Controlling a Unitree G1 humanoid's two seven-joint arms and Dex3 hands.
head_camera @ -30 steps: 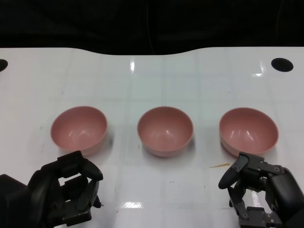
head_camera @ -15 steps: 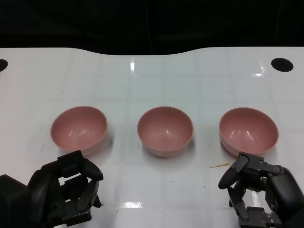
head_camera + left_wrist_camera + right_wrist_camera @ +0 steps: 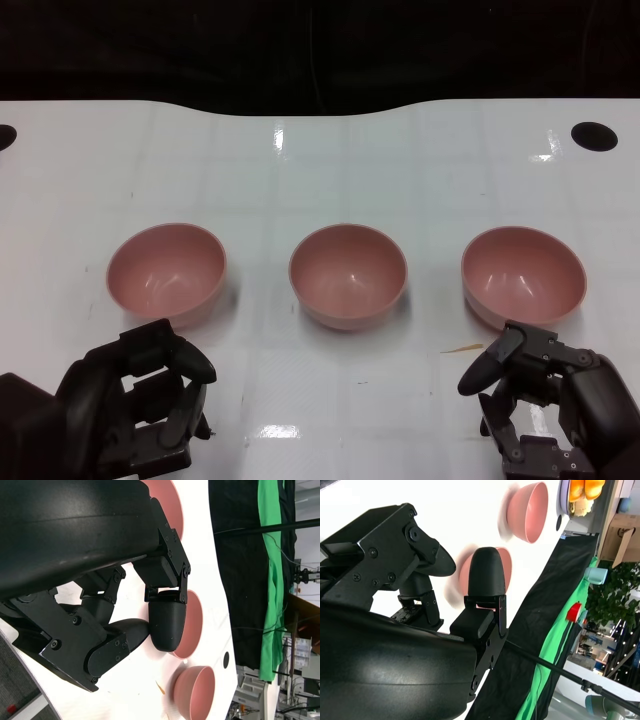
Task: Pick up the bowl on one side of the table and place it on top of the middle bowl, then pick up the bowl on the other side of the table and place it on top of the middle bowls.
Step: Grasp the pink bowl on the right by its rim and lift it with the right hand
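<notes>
1. White glossy counter [image 3: 330, 170], dark backdrop behind it, a black round hole [image 3: 593, 136] near its far right corner, another partly cut off at the far left edge.
2. Left hand [image 3: 135, 405] low at the near left of the counter, just short of the left pink bowl; fingers [image 3: 185, 362] curled in, nothing between them, not touching the bowl.
3. Right hand [image 3: 550, 405] low at the near right, just short of the right pink bowl; fingers [image 3: 490, 368] curled in around nothing, no contact with the bowl.
4. Left pink bowl [image 3: 166, 272] upright on the counter, well apart from the middle one.
5. Middle pink bowl [image 3: 348, 275] upright, centred between the other two, nothing stacked in it.
6. Right pink bowl [image 3: 523, 276] upright, well apart from the middle one. All three sit in one row across the counter.
7. Left wrist view: fingertip [image 3: 167, 625] in front of the middle bowl [image 3: 192, 625], right bowl [image 3: 196, 690] beyond.
8. Small orange-yellow streak [image 3: 462, 349] on the counter, between the right bowl and the right hand.
</notes>
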